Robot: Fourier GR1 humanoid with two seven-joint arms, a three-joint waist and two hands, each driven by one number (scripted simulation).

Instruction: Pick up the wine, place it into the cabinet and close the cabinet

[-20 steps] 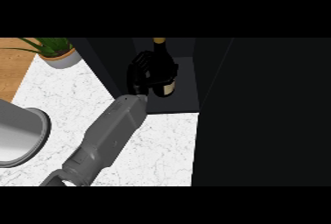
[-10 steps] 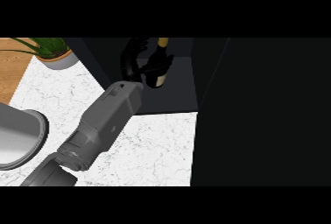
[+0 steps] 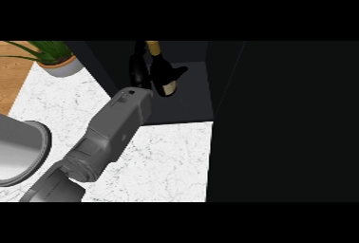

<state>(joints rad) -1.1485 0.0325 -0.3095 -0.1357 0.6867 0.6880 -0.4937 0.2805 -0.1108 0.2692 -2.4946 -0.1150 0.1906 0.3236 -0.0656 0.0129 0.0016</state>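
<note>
The main risk, as I judge it, is the wine bottle (image 3: 165, 75) tipping when it is let go: it leans in the grip, neck (image 3: 152, 47) toward the cabinet's back and base toward the front lip, so a release from this tilt could send it rolling out over the front edge onto the counter (image 3: 165, 161). A second risk is the dark door panel (image 3: 294, 118) standing at the cabinet's right; if it swings before the arm is clear, it would catch the forearm (how close the two are cannot be told from the head view).

The left hand (image 3: 144, 71) is curled round the bottle, its black fingers wrapping the body just below the shoulder, and the bottle sits inside the open cabinet (image 3: 189, 102), above its floor near the left wall. Whether the base touches the floor cannot be told. The grey forearm (image 3: 116, 128) runs diagonally from the lower left, crossing the counter's back edge into the opening.

The right hand does not show. A potted plant (image 3: 56, 59) stands at the counter's back left corner, and a grey bowl (image 3: 17, 152) sits at its left edge.
</note>
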